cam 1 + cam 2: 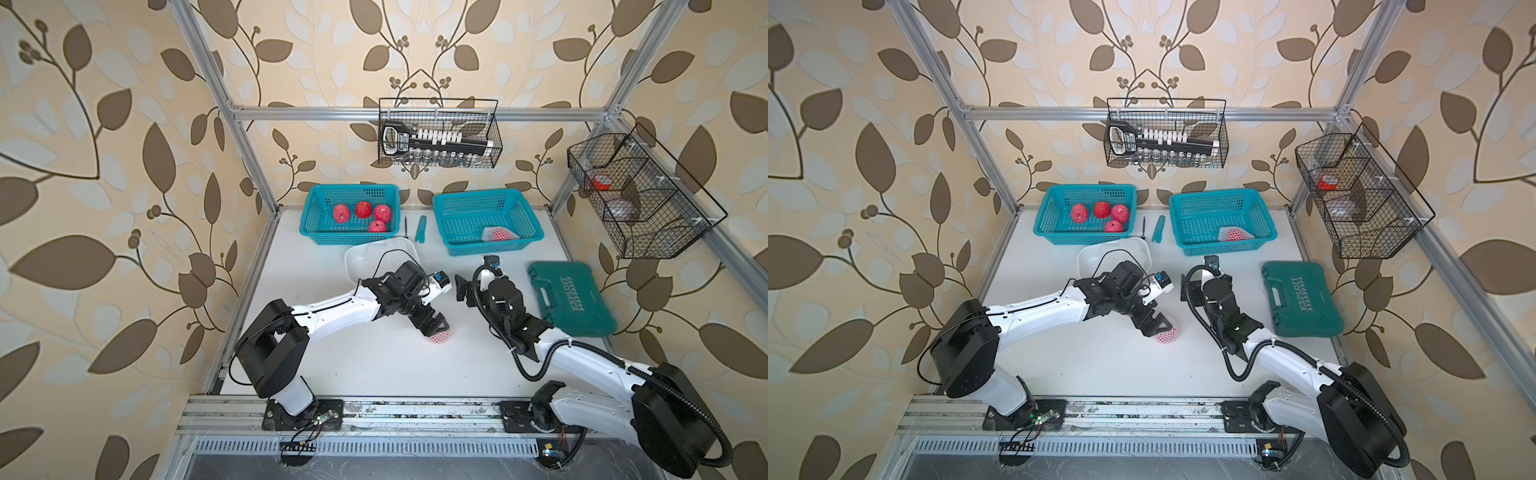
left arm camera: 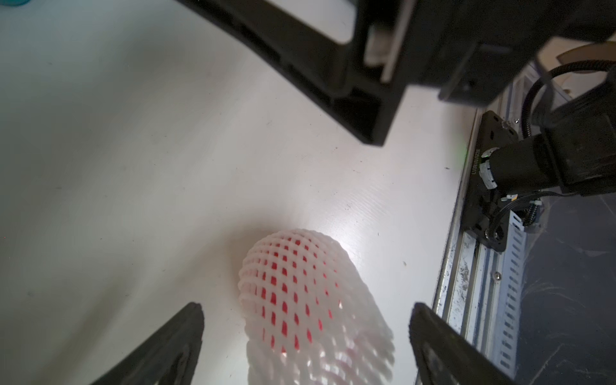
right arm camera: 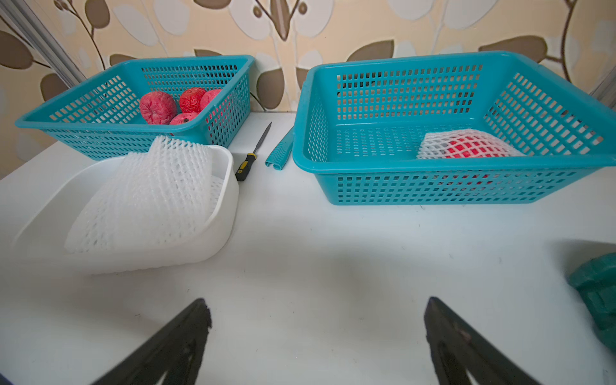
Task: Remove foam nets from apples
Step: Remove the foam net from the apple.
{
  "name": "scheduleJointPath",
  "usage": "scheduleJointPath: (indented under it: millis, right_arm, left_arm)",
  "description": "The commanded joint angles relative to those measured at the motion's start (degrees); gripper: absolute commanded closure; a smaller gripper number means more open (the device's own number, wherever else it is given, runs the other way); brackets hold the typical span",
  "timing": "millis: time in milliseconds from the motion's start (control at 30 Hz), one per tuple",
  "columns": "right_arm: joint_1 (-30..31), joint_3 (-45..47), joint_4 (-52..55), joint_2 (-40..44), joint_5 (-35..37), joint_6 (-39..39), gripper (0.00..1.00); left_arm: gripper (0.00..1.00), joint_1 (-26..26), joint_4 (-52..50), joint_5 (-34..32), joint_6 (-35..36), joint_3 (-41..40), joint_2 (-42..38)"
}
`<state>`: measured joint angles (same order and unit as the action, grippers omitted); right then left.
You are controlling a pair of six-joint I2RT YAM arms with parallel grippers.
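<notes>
Between the left hand's (image 2: 306, 306) spread fingers (image 2: 185, 333) lies a netted apple (image 2: 293, 290) (untouched).

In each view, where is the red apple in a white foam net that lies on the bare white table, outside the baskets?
In a top view: red apple in white foam net, central, under the left gripper.
In a top view: same spot.
Left wrist: between the open fingers.
Right wrist: not in it.
Shared landmark: the left gripper.

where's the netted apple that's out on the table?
In both top views the netted apple lies mid-table, toward the front, between the open left gripper's jaws.
</notes>
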<state>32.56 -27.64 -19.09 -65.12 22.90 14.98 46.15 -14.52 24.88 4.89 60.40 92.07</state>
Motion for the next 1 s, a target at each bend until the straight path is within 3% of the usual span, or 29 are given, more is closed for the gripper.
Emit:
scheduleJointPath:
  millis: [0, 67, 167, 267, 467, 600, 700, 800, 900, 967]
  right_arm:
    - [-0.1, 0.8, -0.7, 0.1, -0.1, 0.4, 0.01]
    - [-0.1, 0.8, -0.6, 0.0, 0.1, 0.3, 0.00]
    - [-0.2, 0.8, -0.5, 0.1, 0.4, 0.3, 0.01]
    - [-0.2, 0.8, -0.6, 0.2, 0.3, 0.3, 0.00]
    - [-0.2, 0.8, -0.4, 0.1, 0.4, 0.3, 0.00]
    - [-0.2, 0.9, -0.5, 0.2, 0.4, 0.4, 0.00]
    - [-0.2, 0.8, -0.5, 0.2, 0.1, 0.4, 0.00]
    - [-0.2, 0.8, -0.4, 0.1, 0.2, 0.4, 0.01]
    - [-0.2, 0.8, -0.5, 0.0, 0.3, 0.4, 0.00]
    - [-0.2, 0.7, -0.4, -0.1, 0.4, 0.4, 0.00]
  left_arm:
    - [0.11, 0.3, 1.1, 1.8, 1.6, 0.9, 0.6]
    - [0.30, 0.3, 1.1, 3.3, 1.5, 0.8, 0.7]
    - [0.50, 0.3, 1.4, 4.7, 1.5, 0.3, 0.4]
    - [0.79, 0.3, 0.4, 4.8, 2.1, 0.3, -0.3]
    - [0.99, -0.5, -4.4, 2.4, 4.1, 1.2, -3.2]
    - [1.00, -7.2, -3.8, 11.0, 0.2, 1.2, -5.9]
    - [1.00, -6.2, -12.7, 0.8, 3.3, 6.6, -3.2]
    - [1.00, -7.5, -10.2, 7.1, 3.0, 6.2, -3.6]
    - [1.00, -5.5, -12.0, -1.8, 4.1, 8.3, -3.7]
    - [1.00, -5.3, -15.8, -2.8, 5.7, 11.2, -3.0]
